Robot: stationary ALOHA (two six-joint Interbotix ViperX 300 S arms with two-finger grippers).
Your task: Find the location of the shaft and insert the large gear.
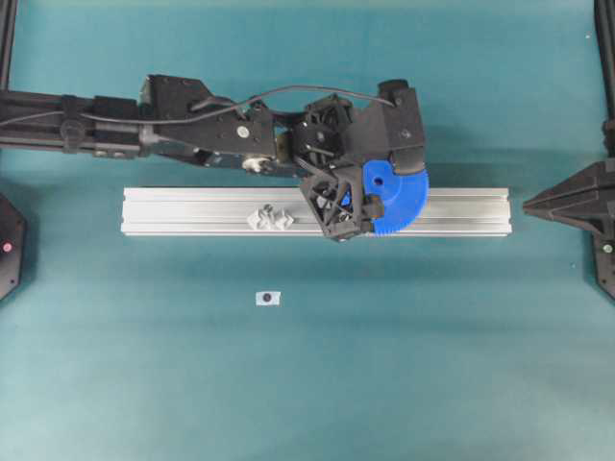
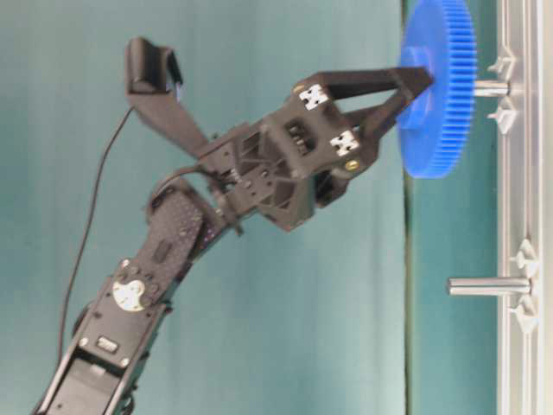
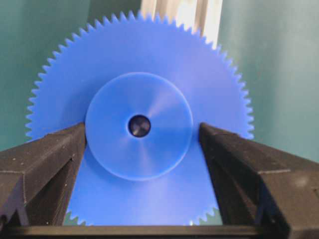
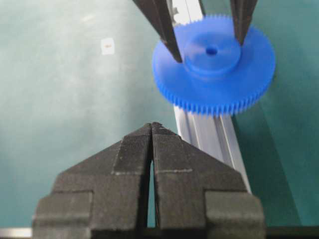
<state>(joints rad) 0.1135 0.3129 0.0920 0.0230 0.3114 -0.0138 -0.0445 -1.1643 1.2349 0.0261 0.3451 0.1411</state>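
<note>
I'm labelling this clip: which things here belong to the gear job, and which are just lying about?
In the job: large gear; shaft at its centre; left hand straddling it; rail carrying the shafts.
Lying about: second shaft; white sticker; right hand, shut.

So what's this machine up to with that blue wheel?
The left hand has the large gear between its fingers, at the raised hub, and the gear sits on a shaft sticking out of the aluminium rail. A second shaft stands bare. The right hand waits aside, shut.
</note>
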